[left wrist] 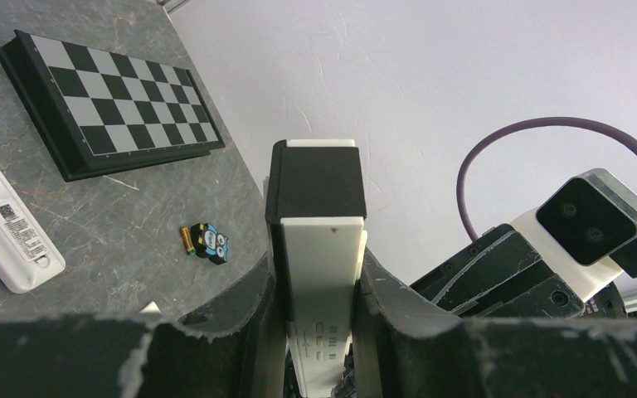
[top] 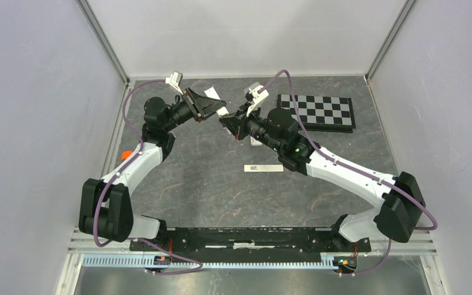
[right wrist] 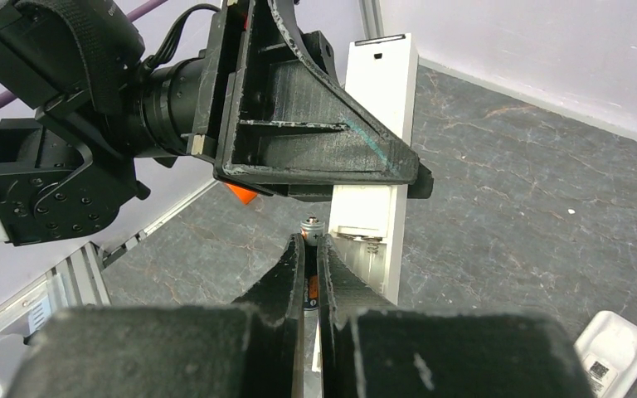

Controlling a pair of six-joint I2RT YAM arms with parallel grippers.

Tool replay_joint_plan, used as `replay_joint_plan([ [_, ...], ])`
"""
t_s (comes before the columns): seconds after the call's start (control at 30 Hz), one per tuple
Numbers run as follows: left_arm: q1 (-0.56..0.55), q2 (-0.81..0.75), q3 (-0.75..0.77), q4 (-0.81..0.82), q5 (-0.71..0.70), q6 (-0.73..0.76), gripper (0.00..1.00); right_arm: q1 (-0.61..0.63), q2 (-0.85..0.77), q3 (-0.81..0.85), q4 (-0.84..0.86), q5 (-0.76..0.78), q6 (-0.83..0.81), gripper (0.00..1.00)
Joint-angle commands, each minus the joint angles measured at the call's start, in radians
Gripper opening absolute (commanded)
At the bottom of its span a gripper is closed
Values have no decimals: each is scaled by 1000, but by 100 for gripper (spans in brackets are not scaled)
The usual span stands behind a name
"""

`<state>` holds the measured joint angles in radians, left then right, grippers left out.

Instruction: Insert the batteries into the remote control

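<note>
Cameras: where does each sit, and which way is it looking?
Top external: above and behind, looking down at the grey table; left arm, right arm, left gripper and right gripper show.
Left wrist: on the left arm, facing the white square-edged remote control clamped between its fingers.
Right wrist: on the right arm, facing a small slim battery pinched in its fingers.
Shared: both wrist views show the remote control.

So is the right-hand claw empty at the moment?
No, the right gripper is pinching a battery between its fingers, right beside the remote control.
</note>
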<state>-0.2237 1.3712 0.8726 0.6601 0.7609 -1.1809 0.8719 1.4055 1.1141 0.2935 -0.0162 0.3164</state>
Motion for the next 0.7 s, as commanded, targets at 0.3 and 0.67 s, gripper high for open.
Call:
replay_joint_plan([
  [0.3, 4, -34, 12, -18, -7, 47, 7, -1, -70, 13, 63, 80, -16, 0],
  [0.67, 4, -40, 10, 23, -1, 0, 7, -1, -29, 6, 40, 54, -23, 0],
])
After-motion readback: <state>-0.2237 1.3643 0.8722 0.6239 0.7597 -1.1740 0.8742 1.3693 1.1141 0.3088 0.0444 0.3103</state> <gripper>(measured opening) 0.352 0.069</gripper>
